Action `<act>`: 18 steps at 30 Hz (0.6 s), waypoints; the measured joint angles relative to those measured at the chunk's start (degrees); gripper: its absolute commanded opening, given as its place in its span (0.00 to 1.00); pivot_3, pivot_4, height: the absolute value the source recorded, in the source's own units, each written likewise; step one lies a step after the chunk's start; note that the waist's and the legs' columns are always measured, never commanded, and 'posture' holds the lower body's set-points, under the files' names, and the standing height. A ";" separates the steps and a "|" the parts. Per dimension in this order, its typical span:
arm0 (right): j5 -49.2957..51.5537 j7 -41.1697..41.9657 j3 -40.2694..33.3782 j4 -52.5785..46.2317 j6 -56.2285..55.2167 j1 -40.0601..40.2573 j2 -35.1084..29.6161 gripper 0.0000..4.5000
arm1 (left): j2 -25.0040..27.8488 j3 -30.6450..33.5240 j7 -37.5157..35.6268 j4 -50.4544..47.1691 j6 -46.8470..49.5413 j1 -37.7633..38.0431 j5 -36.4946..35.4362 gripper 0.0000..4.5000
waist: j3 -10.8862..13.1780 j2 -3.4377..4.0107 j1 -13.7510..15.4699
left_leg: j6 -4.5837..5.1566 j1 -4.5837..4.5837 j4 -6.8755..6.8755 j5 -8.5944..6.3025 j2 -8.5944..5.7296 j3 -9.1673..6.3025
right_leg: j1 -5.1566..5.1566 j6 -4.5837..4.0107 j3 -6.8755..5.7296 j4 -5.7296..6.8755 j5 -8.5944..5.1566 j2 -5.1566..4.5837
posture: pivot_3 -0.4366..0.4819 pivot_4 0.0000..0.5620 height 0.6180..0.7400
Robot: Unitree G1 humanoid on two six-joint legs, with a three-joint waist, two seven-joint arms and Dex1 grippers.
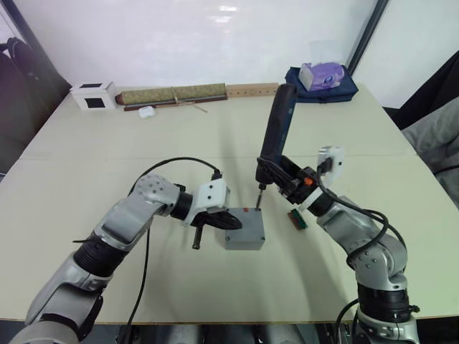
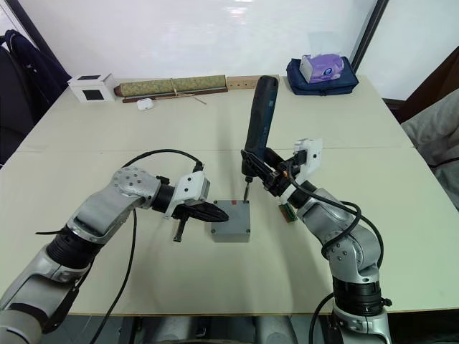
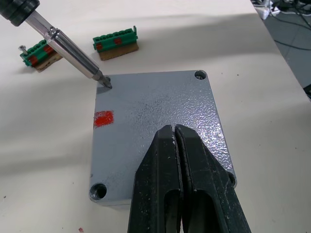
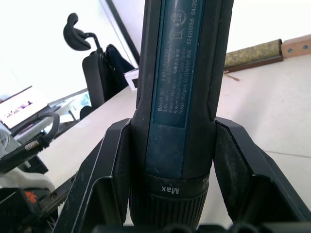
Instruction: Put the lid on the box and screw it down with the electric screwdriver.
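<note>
On table: one lid | left claw closed, empty | right claw grips one electric screwdriver

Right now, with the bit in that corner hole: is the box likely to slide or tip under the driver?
Probably slides rather than tips: the box sits low and flat on the smooth table. The left gripper, shut, presses the lid, which should hold it. The electric screwdriver leans, so some sideways push is likely.
</note>
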 measured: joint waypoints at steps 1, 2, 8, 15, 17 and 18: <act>-0.25 0.22 0.08 0.00 -0.23 0.04 -0.04 0.41 | 0.03 0.00 0.03 -0.11 0.10 0.00 0.01 0.00 | 0.00 0.00 0.00 | 0.00 0.00 0.00 0.00 0.00 0.00 | 0.00 0.00 0.00 0.00 0.00 0.00 | 0.48 0.27 1.00; -0.63 0.44 0.25 0.00 -0.54 0.07 -0.08 0.41 | 0.06 0.00 0.05 -0.20 0.15 0.02 0.02 0.00 | 0.00 0.00 0.00 | 0.00 0.00 0.00 0.00 0.00 0.00 | 0.00 0.00 0.00 0.00 0.00 0.00 | 0.48 0.27 1.00; -3.18 0.67 1.21 0.09 -2.42 0.12 -0.07 0.41 | 0.13 0.00 0.13 -0.54 0.25 0.21 0.01 0.00 | 0.00 0.00 0.01 | 0.00 0.00 0.00 0.00 0.00 0.00 | 0.00 0.00 0.00 0.00 0.00 0.00 | 0.48 0.27 1.00; -3.99 0.35 1.28 0.52 -3.05 0.44 0.26 0.41 | 0.13 0.00 0.01 -0.26 -0.09 0.26 0.00 0.00 | 0.00 0.00 0.01 | 0.00 0.00 0.00 0.00 0.00 0.00 | 0.00 0.00 0.00 0.00 0.00 0.00 | 0.48 0.27 1.00; -4.07 0.40 1.28 0.13 -3.51 0.97 0.17 0.41 | 0.13 0.00 0.00 -0.23 -0.11 0.26 0.00 0.00 | 0.00 0.00 0.02 | 0.00 0.00 0.00 0.00 0.00 0.00 | 0.01 0.00 0.00 0.00 0.00 0.00 | 0.48 0.27 1.00; -4.28 0.51 1.33 -0.24 -3.82 1.36 0.00 0.41 | 0.12 0.00 0.01 -0.23 -0.11 0.26 0.00 0.00 | 0.00 0.00 0.02 | 0.00 0.00 0.00 0.00 0.00 0.00 | 0.01 0.00 0.00 0.00 0.00 0.00 | 0.48 0.27 1.00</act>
